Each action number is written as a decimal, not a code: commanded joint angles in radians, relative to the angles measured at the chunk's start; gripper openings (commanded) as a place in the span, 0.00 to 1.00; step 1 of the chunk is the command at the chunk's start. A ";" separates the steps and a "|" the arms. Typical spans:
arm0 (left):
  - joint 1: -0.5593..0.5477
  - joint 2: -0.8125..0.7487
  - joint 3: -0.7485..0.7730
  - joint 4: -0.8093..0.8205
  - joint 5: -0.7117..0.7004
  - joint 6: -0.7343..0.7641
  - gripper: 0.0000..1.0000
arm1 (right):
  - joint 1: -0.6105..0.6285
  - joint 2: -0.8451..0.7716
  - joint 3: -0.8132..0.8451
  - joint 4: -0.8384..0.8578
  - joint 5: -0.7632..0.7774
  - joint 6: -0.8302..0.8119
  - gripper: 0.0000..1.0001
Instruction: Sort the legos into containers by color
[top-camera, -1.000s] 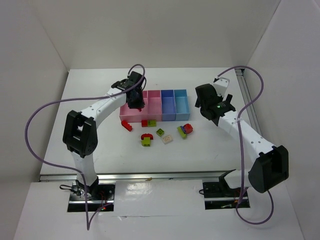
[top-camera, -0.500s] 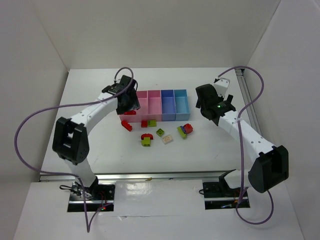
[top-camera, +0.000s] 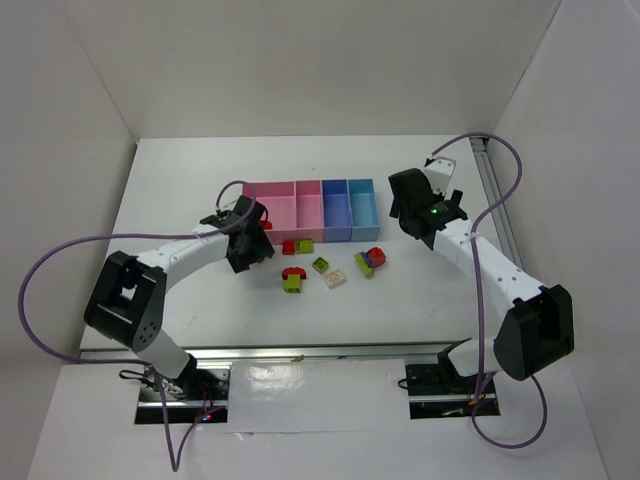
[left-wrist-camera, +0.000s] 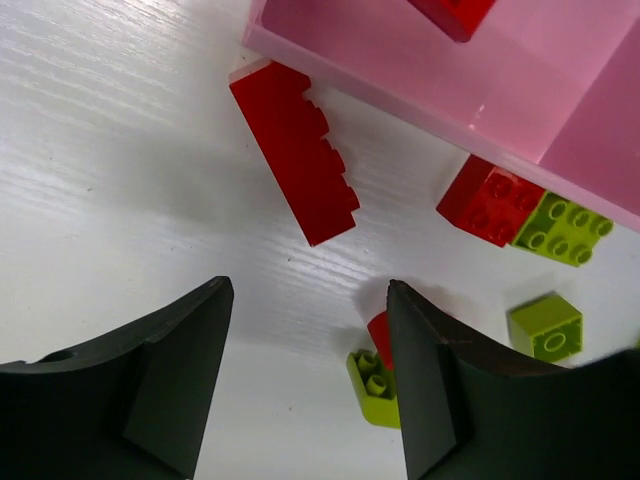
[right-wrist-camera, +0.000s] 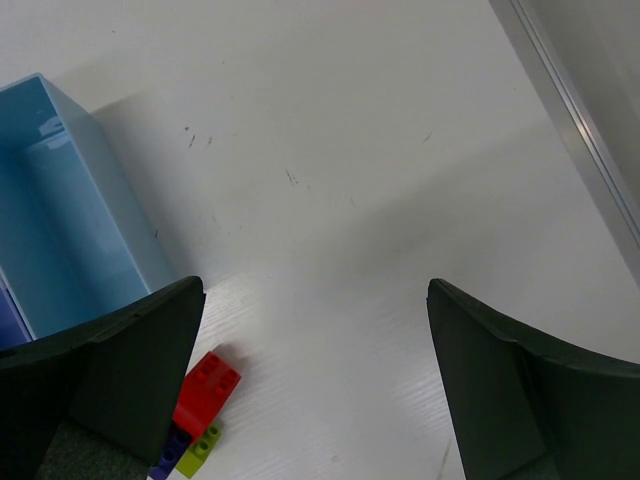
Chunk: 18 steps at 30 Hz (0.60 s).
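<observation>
A white surface (top-camera: 190, 180) is sitting inside a white-walled enclosure. A metal rail (top-camera: 492, 190) is running along its right edge, and purple cables (top-camera: 60, 265) are looping off both arms.

The containers (top-camera: 336, 210) are standing in a row at the upper middle of the top view: two pink, one periwinkle, one light blue. Most legos are lying loose just below them: a red-and-green pair (top-camera: 297, 246), a red-and-green clump (top-camera: 293, 279), a green brick (top-camera: 320, 265), a cream brick (top-camera: 336, 278) and a three-colour clump (top-camera: 370, 259) of red, blue and green.

The left gripper (left-wrist-camera: 308, 290) is hovering low by the pink end, its fingers (left-wrist-camera: 170, 370) standing apart with nothing between them. Its wrist view is showing what the top view is hiding under the arm: a long red brick (left-wrist-camera: 295, 150) lying on the surface just beside the pink wall. A second red brick (left-wrist-camera: 452, 12) is resting inside that pink bin.

The right gripper (right-wrist-camera: 315, 290) is hanging over bare surface at the right, fingers (right-wrist-camera: 130, 370) spread wide and empty. Its wrist view is catching the light blue container (right-wrist-camera: 60, 200) at the left of the frame.
</observation>
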 joint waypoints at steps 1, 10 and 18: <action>-0.009 0.006 -0.015 0.078 -0.041 -0.052 0.72 | -0.006 -0.030 0.004 0.022 0.021 -0.008 0.99; -0.009 0.099 -0.024 0.201 -0.115 -0.022 0.68 | -0.016 -0.030 0.004 0.000 0.021 -0.008 0.99; 0.000 0.118 -0.027 0.213 -0.118 -0.002 0.55 | -0.016 0.001 0.013 0.000 -0.009 0.001 0.99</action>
